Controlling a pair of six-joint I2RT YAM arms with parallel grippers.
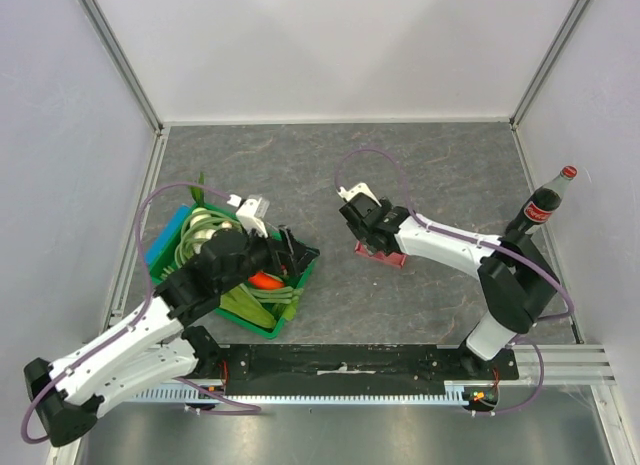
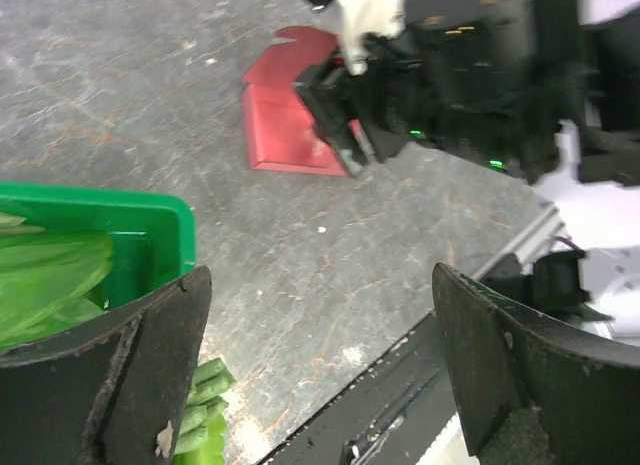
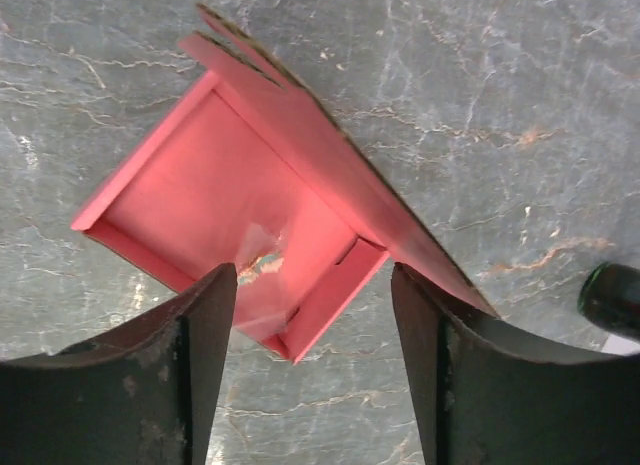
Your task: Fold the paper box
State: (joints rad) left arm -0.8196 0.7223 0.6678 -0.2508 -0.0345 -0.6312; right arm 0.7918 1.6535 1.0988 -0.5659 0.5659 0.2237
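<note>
The pink paper box (image 1: 382, 254) lies on the grey table, right of centre. In the right wrist view it (image 3: 220, 195) is an open shallow tray with raised side walls and a long lid flap standing out on its right side. My right gripper (image 1: 365, 228) hovers just above it, open; its jaws (image 3: 310, 285) straddle the tray's near corner without touching it. My left gripper (image 1: 290, 250) is open and empty over the right edge of the green crate (image 1: 255, 315). The left wrist view shows the box (image 2: 285, 120) ahead with the right gripper's fingers (image 2: 335, 125) over it; my left gripper (image 2: 318, 285) points at bare table.
The green crate (image 2: 150, 220) holds vegetables, green beans (image 2: 200, 405) and curved green stalks. A cola bottle (image 1: 545, 205) stands at the right wall, its base in the right wrist view (image 3: 610, 300). A black rail (image 1: 340, 365) runs along the near edge. White walls enclose the table.
</note>
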